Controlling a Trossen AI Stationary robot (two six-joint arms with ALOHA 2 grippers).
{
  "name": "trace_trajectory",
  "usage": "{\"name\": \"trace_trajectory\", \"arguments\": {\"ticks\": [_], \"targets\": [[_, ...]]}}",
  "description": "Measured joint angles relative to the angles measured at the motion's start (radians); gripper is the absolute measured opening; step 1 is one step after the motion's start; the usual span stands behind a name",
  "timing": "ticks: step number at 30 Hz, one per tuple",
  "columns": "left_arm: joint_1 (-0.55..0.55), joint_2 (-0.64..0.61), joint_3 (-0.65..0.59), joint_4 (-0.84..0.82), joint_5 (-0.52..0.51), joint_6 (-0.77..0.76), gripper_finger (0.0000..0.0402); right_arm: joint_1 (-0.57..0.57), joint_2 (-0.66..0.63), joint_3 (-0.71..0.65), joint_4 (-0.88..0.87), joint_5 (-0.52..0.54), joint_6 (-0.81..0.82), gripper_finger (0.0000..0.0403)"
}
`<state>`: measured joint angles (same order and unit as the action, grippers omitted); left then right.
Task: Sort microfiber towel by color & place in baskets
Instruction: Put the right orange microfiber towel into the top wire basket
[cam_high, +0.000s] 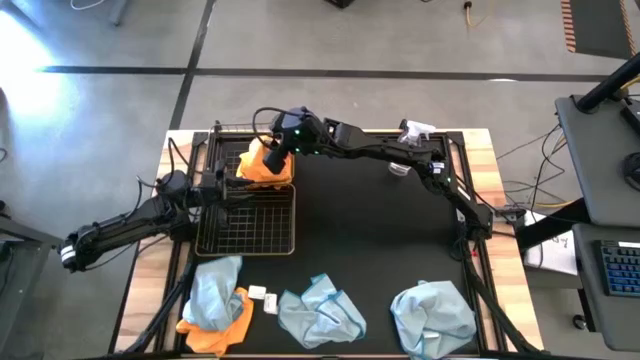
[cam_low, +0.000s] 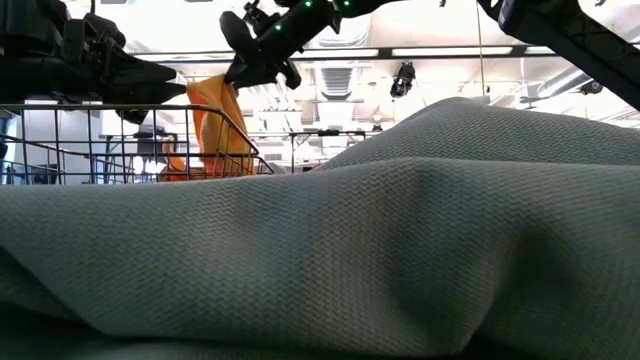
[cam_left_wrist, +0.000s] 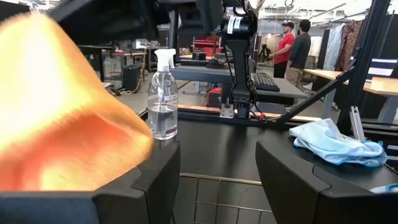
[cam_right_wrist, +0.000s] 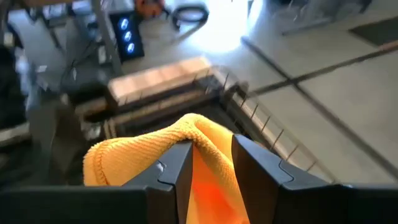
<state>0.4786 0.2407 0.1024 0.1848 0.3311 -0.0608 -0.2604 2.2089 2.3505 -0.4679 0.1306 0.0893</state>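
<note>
My right gripper (cam_high: 278, 142) reaches over the far black wire basket (cam_high: 228, 132) and is shut on an orange-yellow towel (cam_high: 262, 164), which shows hanging in the low view (cam_low: 212, 118). My left gripper (cam_left_wrist: 217, 180) is open and hovers at the far left rim of the near basket (cam_high: 250, 222), beside the orange towel (cam_left_wrist: 56, 118). Three pale blue-grey towels (cam_high: 214, 288) (cam_high: 320, 310) (cam_high: 432, 314) lie along the near edge. Another orange towel (cam_high: 216, 336) lies under the left one. My right gripper pinches a raised fold of the orange towel (cam_right_wrist: 198, 129) between its two fingers (cam_right_wrist: 179, 167), coming from above and slanting down. The towel hangs below the fingers, and its lower end (cam_low: 180, 165) reaches down inside the far basket.
A clear spray bottle (cam_high: 412, 134) stands at the table's far edge, right of the baskets. In the low view a blue-grey towel (cam_low: 400, 240) fills the foreground and hides most of the table. People stand in the room behind (cam_left_wrist: 292, 46).
</note>
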Motion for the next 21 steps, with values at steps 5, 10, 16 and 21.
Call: {"name": "trace_trajectory", "arguments": {"ticks": [5,10,16,21], "targets": [[0.000,0.000,0.000,0.000,0.000,0.000,0.0194,-0.002,0.000,0.000,0.046,0.001,-0.002,0.0098],[0.000,0.000,0.000,-0.001,-0.001,0.000,0.0194,-0.001,0.000,0.000,-0.057,-0.001,-0.053,0.0093],[0.000,0.000,0.000,-0.001,-0.003,0.000,0.0194,-0.001,0.000,0.000,-0.251,-0.007,-0.126,0.0098],[0.000,0.000,0.000,-0.001,-0.008,0.000,0.0194,0.000,0.003,-0.008,-0.321,-0.008,-0.127,0.0093]]}}
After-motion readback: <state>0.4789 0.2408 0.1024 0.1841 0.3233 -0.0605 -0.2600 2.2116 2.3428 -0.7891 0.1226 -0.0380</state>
